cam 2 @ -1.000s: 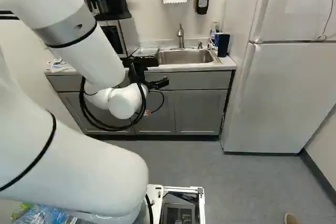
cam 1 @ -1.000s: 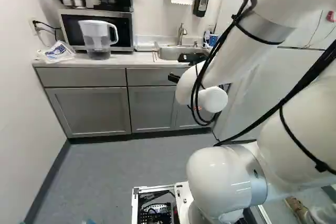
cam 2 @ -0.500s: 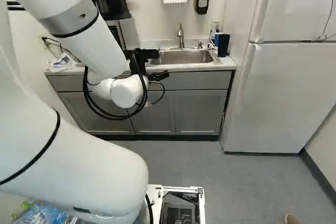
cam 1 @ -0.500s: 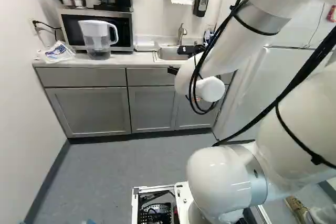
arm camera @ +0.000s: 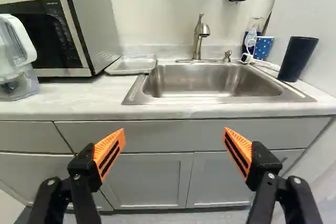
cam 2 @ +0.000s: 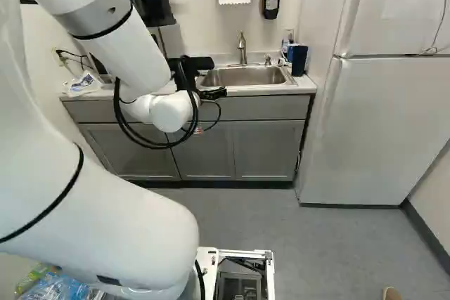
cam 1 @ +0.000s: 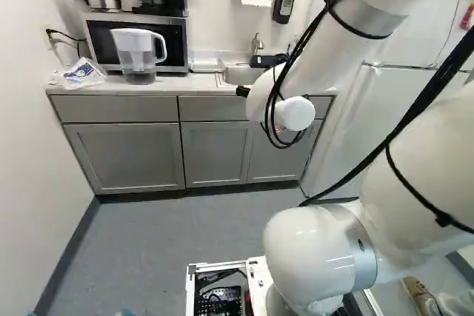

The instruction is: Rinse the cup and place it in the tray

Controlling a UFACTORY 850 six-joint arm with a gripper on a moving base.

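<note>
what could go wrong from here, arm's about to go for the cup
The open gripper might pick the wrong cup: a plain dark one and a dotted one both stand beyond the same end of the sink.

Rinsing could knock a cup against the faucet, which rises behind the basin.

The tray lies close beside the microwave, so a wide approach may bump it.

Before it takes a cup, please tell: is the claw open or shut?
Open: the claw has its orange pads wide apart in the wrist view, gripping nothing.

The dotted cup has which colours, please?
The cup is blue with white dots, clearest in the wrist view.
</note>
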